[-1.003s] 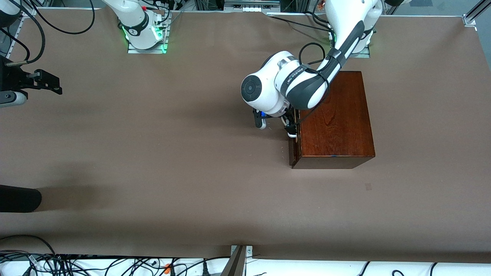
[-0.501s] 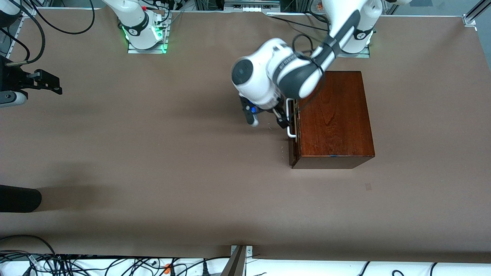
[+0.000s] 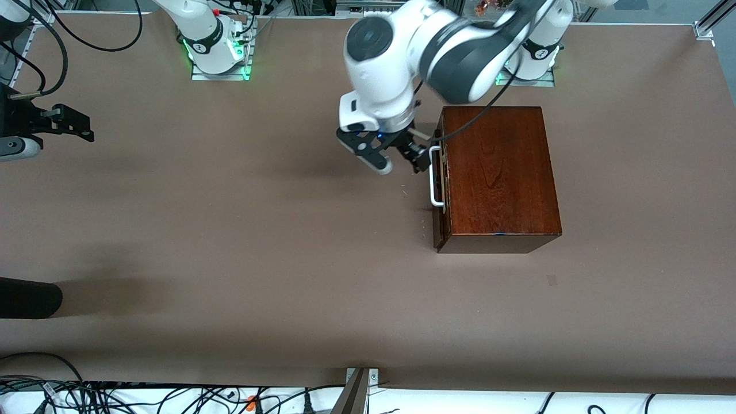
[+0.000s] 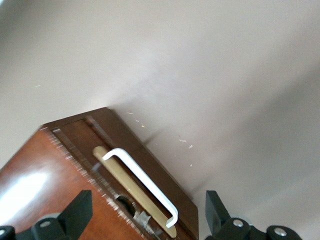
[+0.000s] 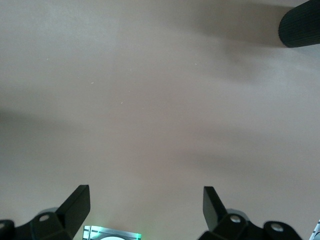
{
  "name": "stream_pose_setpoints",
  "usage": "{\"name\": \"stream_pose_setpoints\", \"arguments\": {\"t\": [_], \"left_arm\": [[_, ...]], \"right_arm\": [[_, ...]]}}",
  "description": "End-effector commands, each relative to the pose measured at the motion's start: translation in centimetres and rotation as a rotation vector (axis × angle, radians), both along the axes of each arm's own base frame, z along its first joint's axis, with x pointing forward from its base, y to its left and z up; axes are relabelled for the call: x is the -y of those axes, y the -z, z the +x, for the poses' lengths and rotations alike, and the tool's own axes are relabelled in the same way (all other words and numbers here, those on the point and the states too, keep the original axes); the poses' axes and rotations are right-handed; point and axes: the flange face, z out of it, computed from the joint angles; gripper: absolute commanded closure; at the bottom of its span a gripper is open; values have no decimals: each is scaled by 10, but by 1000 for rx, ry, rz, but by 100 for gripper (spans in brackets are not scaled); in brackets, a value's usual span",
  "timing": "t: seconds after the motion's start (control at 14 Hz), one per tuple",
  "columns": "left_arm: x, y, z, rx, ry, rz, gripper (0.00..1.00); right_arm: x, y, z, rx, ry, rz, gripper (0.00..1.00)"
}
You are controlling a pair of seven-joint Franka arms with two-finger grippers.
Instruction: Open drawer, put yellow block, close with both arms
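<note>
The dark reddish-brown wooden box [image 3: 500, 172] stands toward the left arm's end of the table. The drawer [image 3: 441, 195] sits pushed into it, its white bar handle [image 3: 435, 175] facing the right arm's end. My left gripper [image 3: 402, 165] is open and empty, raised just beside the handle's end nearer the bases. The left wrist view shows the handle [image 4: 142, 182], the box top [image 4: 30, 185] and that gripper [image 4: 145, 220]. My right gripper [image 3: 69, 123] waits open and empty over bare table at the right arm's end; it also shows in the right wrist view [image 5: 145, 210]. The yellow block is out of view.
A dark rounded object [image 3: 29, 298] reaches in from the view's edge at the right arm's end, nearer the front camera; it also shows in the right wrist view [image 5: 300, 27]. Brown table covering [image 3: 259, 230] spreads between the arms. Cables lie along the front edge.
My left gripper has risen from low at the drawer handle and moved toward the bases, now hanging open beside it. The drawer stays pushed in. The right arm has not moved.
</note>
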Motion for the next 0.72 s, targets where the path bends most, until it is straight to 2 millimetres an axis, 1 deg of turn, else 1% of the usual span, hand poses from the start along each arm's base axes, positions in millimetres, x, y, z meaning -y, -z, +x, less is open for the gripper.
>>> {"name": "stream_pose_setpoints", "arguments": {"t": [0.0, 0.07, 0.14, 0.21, 0.29, 0.36, 0.43, 0.5, 0.57, 0.64], "left_arm": [[-52, -58, 17, 29, -235, -99, 0], [-75, -72, 28, 35, -323, -127, 0], [-90, -88, 30, 54, -392, -140, 0], [-102, -97, 27, 60, -454, -123, 0], [-119, -105, 25, 52, -532, -95, 0], [-141, -114, 29, 53, -614, -90, 0], [-163, -121, 34, 40, -658, -102, 0], [-190, -130, 41, 17, -706, -130, 0], [-222, -132, 50, -17, -749, -141, 0], [-249, -134, 55, -45, -748, -150, 0]], "right_arm": [[2, 0, -1, -6, 1, 22, 0], [2, 0, -2, -4, 0, 22, 0], [2, 0, -2, -4, 0, 22, 0], [2, 0, -2, -4, 0, 22, 0], [2, 0, -1, -6, 1, 22, 0], [2, 0, -2, -4, 0, 22, 0], [2, 0, -1, -6, 1, 22, 0], [2, 0, -2, -4, 0, 22, 0], [2, 0, -1, -6, 1, 22, 0], [2, 0, -2, -4, -1, 22, 0]]}}
